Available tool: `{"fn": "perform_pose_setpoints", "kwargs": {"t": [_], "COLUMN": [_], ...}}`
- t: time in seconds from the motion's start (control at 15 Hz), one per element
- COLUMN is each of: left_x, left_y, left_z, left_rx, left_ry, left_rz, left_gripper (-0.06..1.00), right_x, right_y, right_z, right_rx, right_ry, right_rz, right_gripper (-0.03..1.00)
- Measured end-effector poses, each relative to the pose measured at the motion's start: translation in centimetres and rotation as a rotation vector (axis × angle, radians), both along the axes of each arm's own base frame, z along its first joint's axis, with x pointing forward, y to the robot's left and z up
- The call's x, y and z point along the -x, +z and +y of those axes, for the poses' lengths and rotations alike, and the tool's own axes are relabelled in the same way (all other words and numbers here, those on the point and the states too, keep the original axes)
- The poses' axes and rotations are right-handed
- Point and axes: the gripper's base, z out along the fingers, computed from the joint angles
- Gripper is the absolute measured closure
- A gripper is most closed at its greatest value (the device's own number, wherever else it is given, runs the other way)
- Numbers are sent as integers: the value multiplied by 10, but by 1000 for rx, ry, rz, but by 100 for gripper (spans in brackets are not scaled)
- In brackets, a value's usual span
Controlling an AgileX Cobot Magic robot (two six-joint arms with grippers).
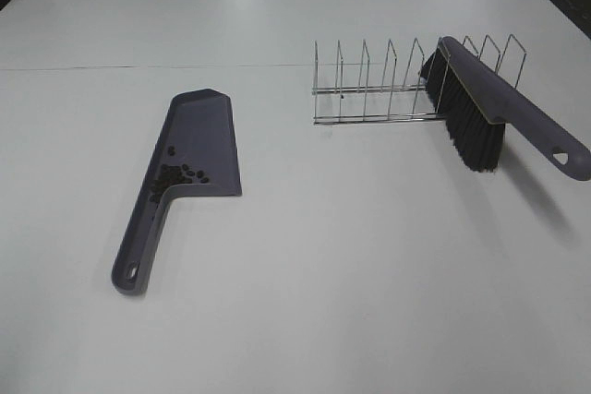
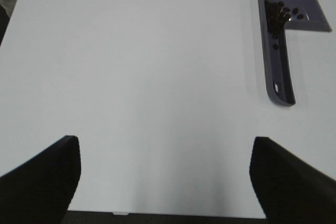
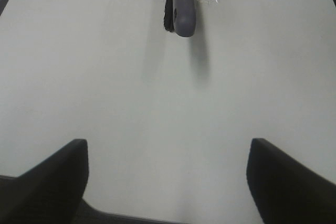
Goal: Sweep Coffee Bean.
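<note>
Jaws, left: the left gripper point(image 2: 165, 177) is spread wide and nothing is held between its fingers; only bare table point(image 2: 131, 77) is seen between them.
Jaws, right: the right gripper point(image 3: 168, 182) is likewise spread wide and empty, poised over bare table and pointed toward the brush.
Coffee bean: the coffee bean point(image 1: 175, 178) cluster is already gathered inside the dustpan point(image 1: 196, 136), massed where the pan narrows into its handle, with one or two beans lying a little further up the pan. No loose beans can be made out on the table.
Dustpan: it lies flat on the table on the left side, handle toward the near edge, well apart from both grippers.
Brush: the brush point(image 1: 499, 108) is propped on the wire rack point(image 1: 369, 89) at the right, bristles hanging down, handle sticking out past the rack's end.
Step in hand: judged as the close of the sweep, since the beans are in the pan and the brush is parked; nothing is gripped.
How it is done well: the dustpan should be left level and not nudged, as the beans sit loose and would roll out through the open front.
Risk: the rack is light and the brush merely rests on it, so contact there could tip it.
</note>
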Motion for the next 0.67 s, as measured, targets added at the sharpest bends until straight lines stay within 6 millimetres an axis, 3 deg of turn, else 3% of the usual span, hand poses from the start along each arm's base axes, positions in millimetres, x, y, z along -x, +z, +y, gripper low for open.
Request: {"fn": "perform_pose_setpoints", "kwargs": {"t": [0.33, 0.67], "left_x": [31, 37], "left_y": [1, 1], "left_z": [-3, -3], "left_rx": [-24, -24], "left_ry": [2, -9], "left_rz": [-198, -236], "left_gripper": [15, 15], "right_x": [0, 0], "right_y": [0, 0], "right_z": [0, 0], "right_rx": [0, 0], "right_ry": [0, 0], "right_rz": [0, -3], "right_gripper": [24, 24]}}
